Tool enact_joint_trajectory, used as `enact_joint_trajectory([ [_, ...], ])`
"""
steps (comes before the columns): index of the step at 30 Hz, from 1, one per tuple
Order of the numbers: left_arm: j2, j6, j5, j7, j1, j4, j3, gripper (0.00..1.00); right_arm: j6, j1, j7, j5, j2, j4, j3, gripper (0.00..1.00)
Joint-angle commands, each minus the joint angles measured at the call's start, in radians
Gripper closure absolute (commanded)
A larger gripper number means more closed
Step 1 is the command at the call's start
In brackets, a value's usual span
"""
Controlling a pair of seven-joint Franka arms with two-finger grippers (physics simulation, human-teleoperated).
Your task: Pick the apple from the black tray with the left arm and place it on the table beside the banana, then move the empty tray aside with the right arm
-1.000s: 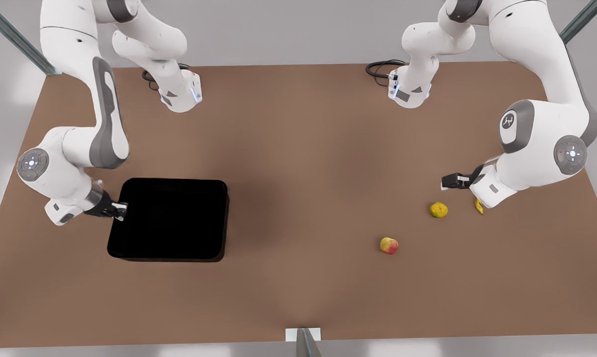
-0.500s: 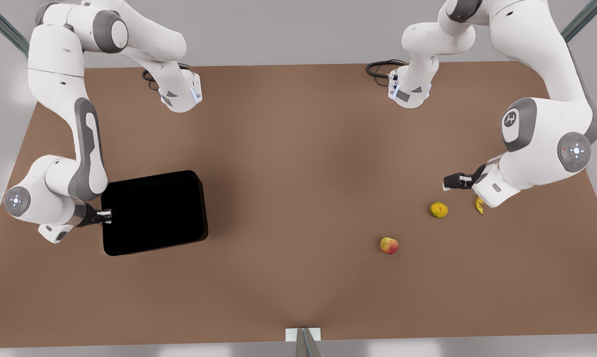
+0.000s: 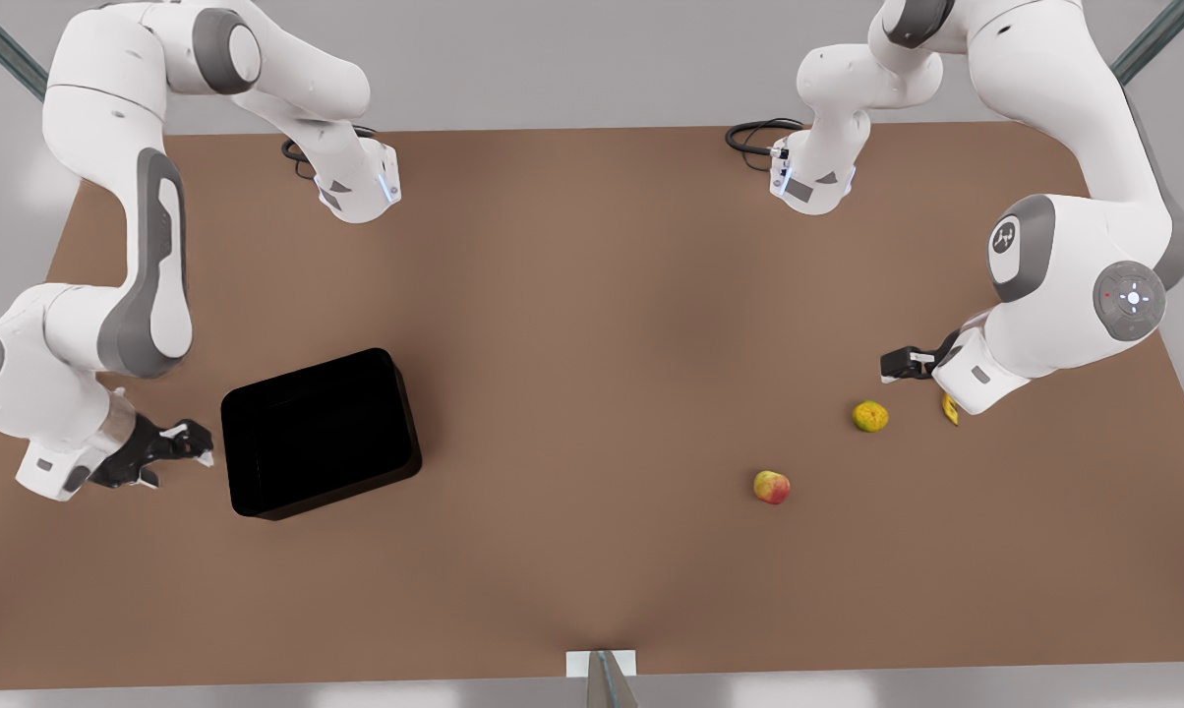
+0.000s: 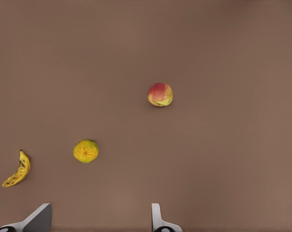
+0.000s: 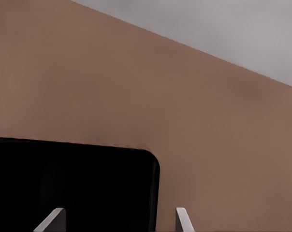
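Note:
The apple (image 3: 771,487) (image 4: 160,94), red and yellow, lies on the brown table (image 3: 592,324), apart from the banana (image 3: 949,408) (image 4: 18,170). In the front view the banana is partly covered by the left arm's wrist. My left gripper (image 3: 893,364) (image 4: 97,215) hovers open above the table near the banana, holding nothing. At the front view's left the black tray (image 3: 322,433) (image 5: 73,183) sits empty and skewed. My right gripper (image 3: 187,444) (image 5: 118,216) is open just off the tray's left rim, not touching it.
A bumpy yellow-orange round fruit (image 3: 869,416) (image 4: 86,151) rests between the apple and the banana. Both arm bases (image 3: 356,187) stand at the table's far edge. A metal post (image 3: 607,678) rises at the near edge.
The right gripper dragged the tray toward the front view's left, turning it, then let go and drew back left. The left arm barely moved.

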Motion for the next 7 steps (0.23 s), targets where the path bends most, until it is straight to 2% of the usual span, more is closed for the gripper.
enact_joint_trajectory([
  [1,-0.001,0.0,0.002,-0.01,0.0,0.0,0.0,0.0,-0.32,-0.001,0.2,0.0,-0.007,0.06,0.02,0.0],
  [3,-0.001,0.0,0.002,-0.01,-0.002,-0.001,0.0,0.0,-0.369,-0.002,0.272,-0.004,-0.038,0.061,0.061,0.0],
  [7,-0.001,0.0,0.002,-0.01,-0.002,-0.001,0.0,0.0,-0.371,-0.001,0.329,0.0,-0.044,0.061,0.083,0.0],
])
